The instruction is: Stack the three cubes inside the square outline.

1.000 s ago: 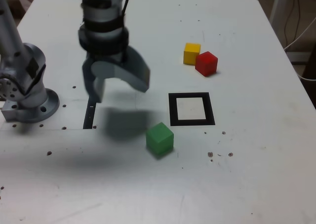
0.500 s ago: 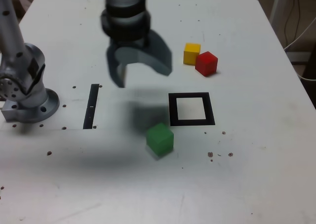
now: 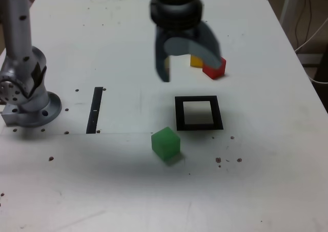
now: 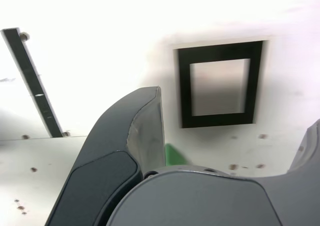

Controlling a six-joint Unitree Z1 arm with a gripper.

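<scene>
My gripper (image 3: pixel 190 68) hangs open and empty above the table, just in front of the yellow and red cubes in the exterior view. Its fingers partly hide the yellow cube (image 3: pixel 196 61) and the red cube (image 3: pixel 216 71), which sit side by side. The green cube (image 3: pixel 165 143) rests alone nearer the camera, just off the near-left corner of the square outline (image 3: pixel 199 125). In the wrist view the square outline (image 4: pixel 220 51) shows between the spread fingers of the gripper (image 4: pixel 232 111), and a sliver of the green cube (image 4: pixel 174 155) peeks out beside one finger (image 4: pixel 135 136).
The arm's grey base (image 3: pixel 25 88) stands at the exterior view's left. A thin black strip (image 3: pixel 95 110) lies between the base and the outline; the wrist view shows the strip (image 4: pixel 32 84) too. Cables hang beyond the table's right edge (image 3: pixel 302 83).
The open gripper has swung from above the black strip toward the exterior view's right and farther back, ending just in front of the yellow and red cubes. No cube has moved.
</scene>
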